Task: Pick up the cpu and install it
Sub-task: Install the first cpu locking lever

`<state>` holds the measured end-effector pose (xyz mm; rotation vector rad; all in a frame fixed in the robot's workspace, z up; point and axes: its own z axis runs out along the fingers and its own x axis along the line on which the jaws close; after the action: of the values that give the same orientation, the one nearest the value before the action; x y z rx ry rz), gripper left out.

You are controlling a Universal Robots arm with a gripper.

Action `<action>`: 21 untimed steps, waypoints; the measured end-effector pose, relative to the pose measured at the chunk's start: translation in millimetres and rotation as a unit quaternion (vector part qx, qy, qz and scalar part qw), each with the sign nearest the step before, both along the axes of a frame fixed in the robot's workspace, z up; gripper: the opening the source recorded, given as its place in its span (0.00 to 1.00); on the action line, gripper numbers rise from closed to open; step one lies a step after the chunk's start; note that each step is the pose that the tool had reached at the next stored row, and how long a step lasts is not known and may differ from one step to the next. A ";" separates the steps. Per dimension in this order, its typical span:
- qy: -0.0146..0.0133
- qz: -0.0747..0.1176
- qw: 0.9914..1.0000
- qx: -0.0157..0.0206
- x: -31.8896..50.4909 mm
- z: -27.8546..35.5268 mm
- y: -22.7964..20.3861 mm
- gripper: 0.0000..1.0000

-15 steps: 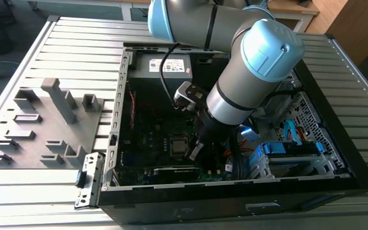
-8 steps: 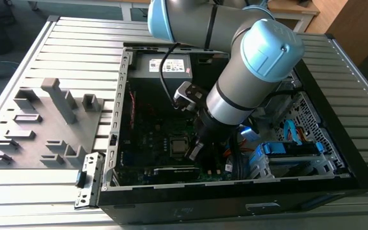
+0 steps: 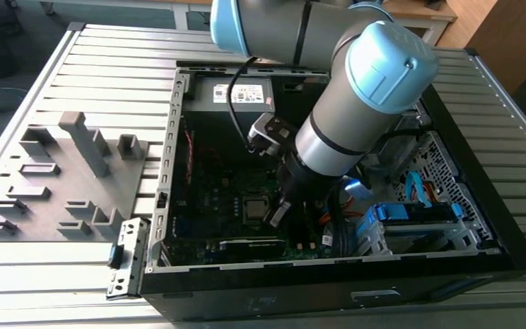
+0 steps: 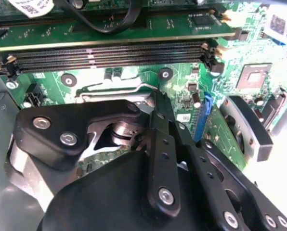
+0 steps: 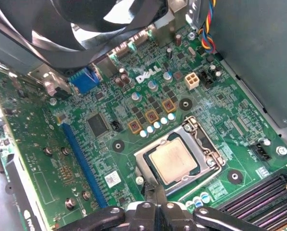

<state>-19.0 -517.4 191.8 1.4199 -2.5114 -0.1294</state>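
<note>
The cpu (image 5: 173,159), a small square chip with a pale silvery top, lies flat inside the silver socket frame (image 5: 201,139) on the green motherboard (image 5: 110,101). In the exterior view the cpu (image 3: 255,208) sits low in the open computer case, with my gripper (image 3: 277,214) just to its right in that view. My gripper's black fingertips (image 5: 155,192) are pressed together with nothing between them, right beside the socket's edge. The second wrist view looks along the gripper (image 4: 155,98), whose tips meet at the silver socket frame (image 4: 114,91).
Black memory slots (image 4: 110,55) run past the socket. A black fan (image 5: 85,29) hangs over the board. The case wall (image 3: 176,137) borders the board. A blue drive bay (image 3: 409,212) and cables crowd the exterior view's right. A grey parts fixture (image 3: 53,178) lies outside on the exterior view's left.
</note>
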 end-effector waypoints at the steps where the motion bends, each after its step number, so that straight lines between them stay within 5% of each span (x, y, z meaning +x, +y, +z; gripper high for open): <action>1: 0.000 0.000 1.000 0.000 0.0 1.1 0.0 0.11; 7: 0.000 0.000 1.000 0.000 0.1 12.0 0.0 0.11; 21: 0.000 0.000 1.000 0.000 0.6 50.7 0.2 0.11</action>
<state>-18.4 -517.2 242.5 1.4198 -2.5115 -0.1294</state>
